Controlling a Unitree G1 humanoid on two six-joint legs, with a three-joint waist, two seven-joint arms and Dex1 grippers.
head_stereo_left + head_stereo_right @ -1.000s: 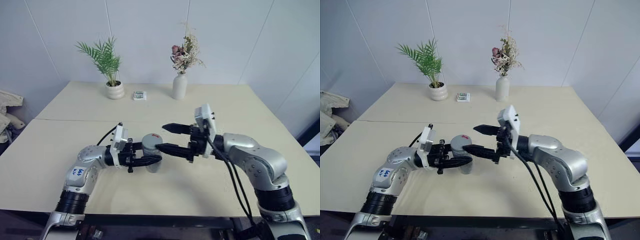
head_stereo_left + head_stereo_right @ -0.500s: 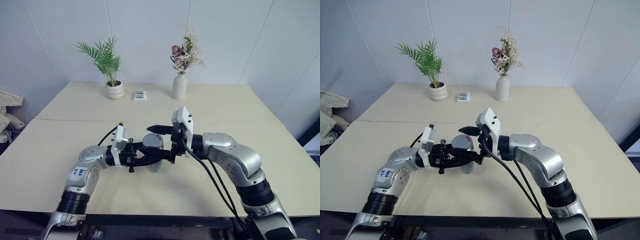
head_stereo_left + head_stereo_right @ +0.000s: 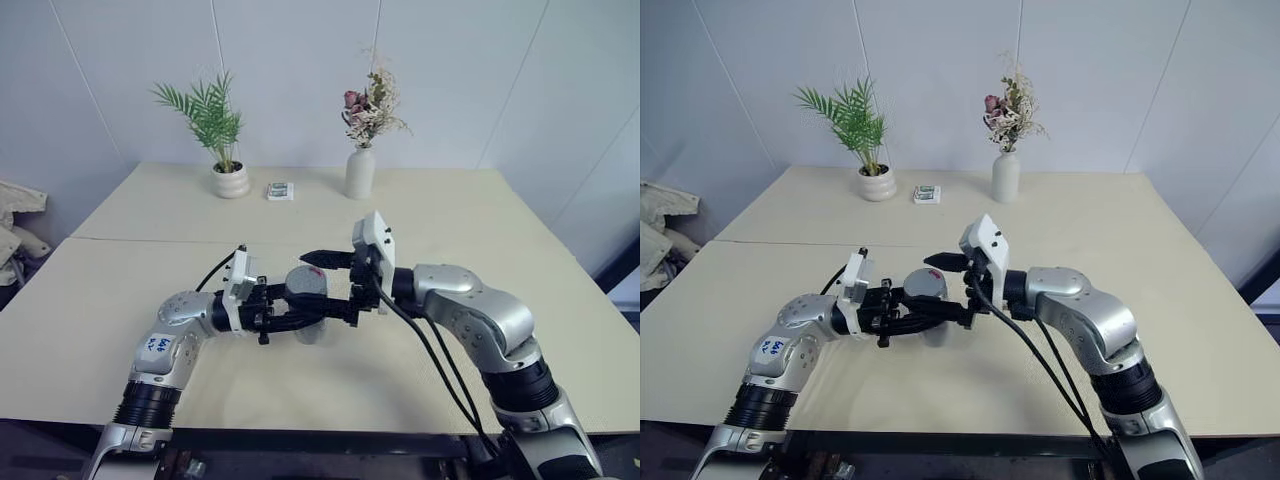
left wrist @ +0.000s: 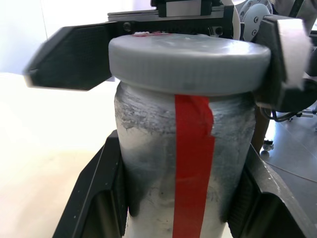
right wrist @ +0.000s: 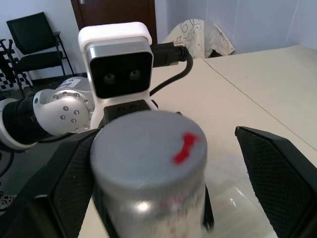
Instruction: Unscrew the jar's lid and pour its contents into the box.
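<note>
The jar point(image 3: 306, 312) stands upright above the table, my left gripper point(image 3: 295, 318) shut on its body; a red tape strip point(image 4: 193, 163) runs down its cloudy wall. The grey lid point(image 4: 188, 62) sits on its mouth, with a red mark point(image 5: 184, 148) on top. My right gripper point(image 3: 322, 283) is open and level with the lid, one finger point(image 5: 277, 173) on each side and a gap only to the far one. Glossy clear plastic, apparently the box point(image 5: 233, 196), lies on the table below the jar. The contents are hidden.
At the table's far side stand a potted palm point(image 3: 228, 178), a small patterned item point(image 3: 279, 190) and a white flower vase point(image 3: 359, 171). A seam point(image 3: 140, 240) crosses the table behind the arms. Cables point(image 3: 430, 350) hang from my right wrist.
My right gripper has moved left toward the jar, so its open fingers now flank the lid. The left gripper and jar have stayed put.
</note>
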